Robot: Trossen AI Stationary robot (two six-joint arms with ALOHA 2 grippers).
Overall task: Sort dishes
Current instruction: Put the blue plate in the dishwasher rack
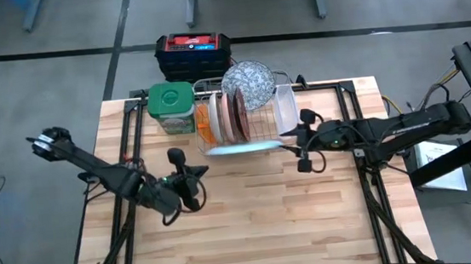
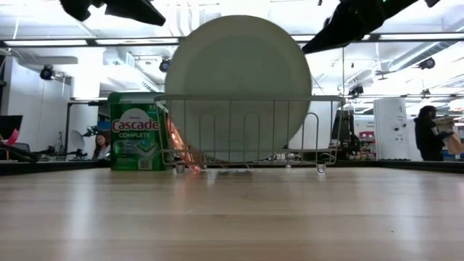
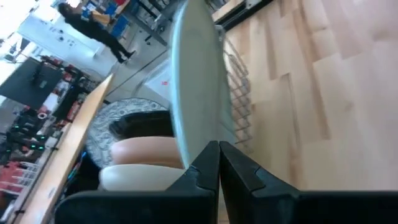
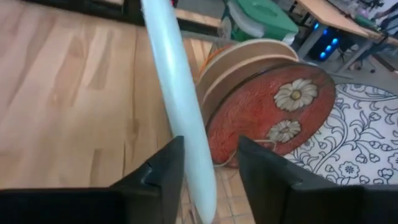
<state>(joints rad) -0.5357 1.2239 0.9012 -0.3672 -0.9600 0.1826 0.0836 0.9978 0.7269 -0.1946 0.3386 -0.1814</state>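
1. My right gripper (image 4: 205,163) stands at the right end of the wire rack (image 1: 257,128), fingers parted on either side of the light blue plate's (image 4: 171,93) rim. Whether the pads press it I cannot tell from the right wrist view.
2. That plate stands on edge in the rack's front slot, upright, nearest the open table (image 1: 252,224).
3. Behind it, also on edge: the dark red plate (image 4: 267,112) with flower marks, then cream-backed plates, the orange plate (image 1: 204,123) at the far left.
4. The grey speckled plate (image 1: 248,85) sits at the back of the rack, tilted.
5. My left gripper (image 1: 190,180) waits over bare table, fingers pressed together, holding nothing.
6. Judgement: no loose dishes remain on the table; sorting looks nearly finished, pending release.
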